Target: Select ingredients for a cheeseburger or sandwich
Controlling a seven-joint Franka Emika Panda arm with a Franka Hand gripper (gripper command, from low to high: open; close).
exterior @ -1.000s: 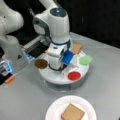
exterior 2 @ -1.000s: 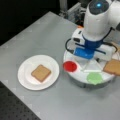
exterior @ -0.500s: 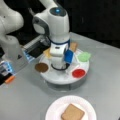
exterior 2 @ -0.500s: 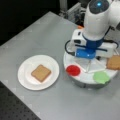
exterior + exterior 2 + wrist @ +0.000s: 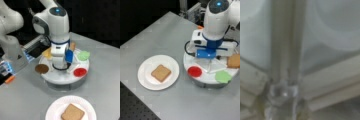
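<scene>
One bread square (image 5: 161, 73) is already laid on the plate (image 5: 145, 82), the hand (image 5: 60, 65) is parked low over the tray (image 5: 62, 78) (grip can't be told), and the patty (image 5: 41, 68), thin, light and stiff by the look of it, is probably best pinched at the edges.

I see a grey table (image 5: 157, 35) carrying a white plate (image 5: 145, 80) with a bread square (image 5: 160, 73) on it, and beside that a round white tray (image 5: 62, 78).
</scene>
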